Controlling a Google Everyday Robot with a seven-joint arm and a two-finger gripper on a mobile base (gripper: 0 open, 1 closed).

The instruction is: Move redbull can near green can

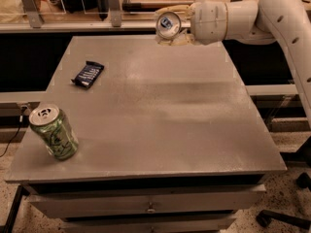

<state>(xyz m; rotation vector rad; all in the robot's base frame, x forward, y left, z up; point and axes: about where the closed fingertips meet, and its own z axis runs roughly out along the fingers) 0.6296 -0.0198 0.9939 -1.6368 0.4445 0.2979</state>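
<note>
Drawer front: a grey metal drawer (146,203) with a small pull at its middle sits under the near edge of the table; a second one shows below it
Table: a flat, matte grey square table (160,130) fills most of the view; its top is bare in the middle and on the right
Green can: the stout light-green drink can (54,133) with dark scribbled markings stands on the near left corner of the table; it looks upright, and its silver top with pull tab shows; nothing touches it
Snack bar: a dark blue wrapped snack bar (88,74) lies flat on the left side, farther back than the green can and well apart from it; it lies at a slant to the table edges
Redbull can: the slim silver-and-blue redbull can (168,21) is off the table, held in the air above the far edge, right of centre; it lies on its side with the silver top turned towards the camera; it is well apart from the green can, diagonally across the table
Gripper: the beige two-finger gripper (169,27) hangs over the far edge; its jaws are closed narrowly around the body of the redbull can, one above and one below
Arm: the thick white robot arm (243,21) reaches in from the far right, running leftwards to the gripper
</note>
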